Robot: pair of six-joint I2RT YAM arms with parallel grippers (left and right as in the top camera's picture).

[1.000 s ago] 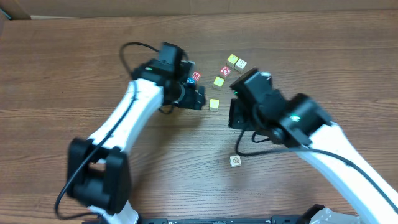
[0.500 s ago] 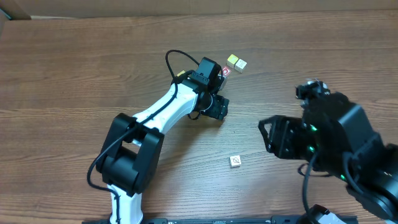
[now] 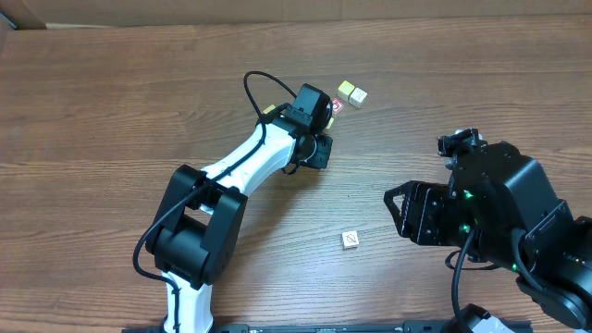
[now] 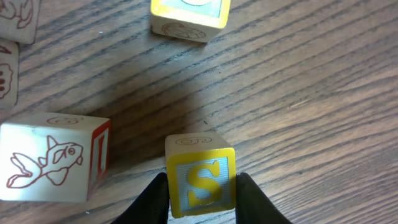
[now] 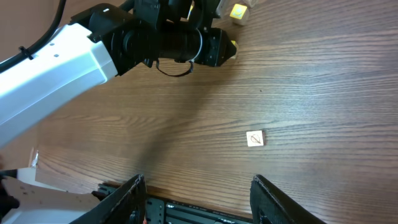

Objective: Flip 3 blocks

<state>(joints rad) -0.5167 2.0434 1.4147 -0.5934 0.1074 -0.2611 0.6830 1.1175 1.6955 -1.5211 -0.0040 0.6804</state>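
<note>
Left wrist view: left end effector (image 4: 202, 180) closing on the S block (image 4: 200, 185), fingers (image 4: 155, 200) at both its sides. The face toward the camera is yellow-bordered, with a yellow S on a pale panel. The cream face above it carries a faint drawing. Fish block (image 4: 53, 158), one side red-edged, sits just left of it, not touching.

Overhead: the arm hides that block. This view shows the lone block (image 3: 351, 240), cream with a dark drawing, well apart on the table (image 3: 111, 111), nearer the right end effector (image 3: 400, 208).

Right wrist view: its fingers stand wide apart, nothing between them.
</note>
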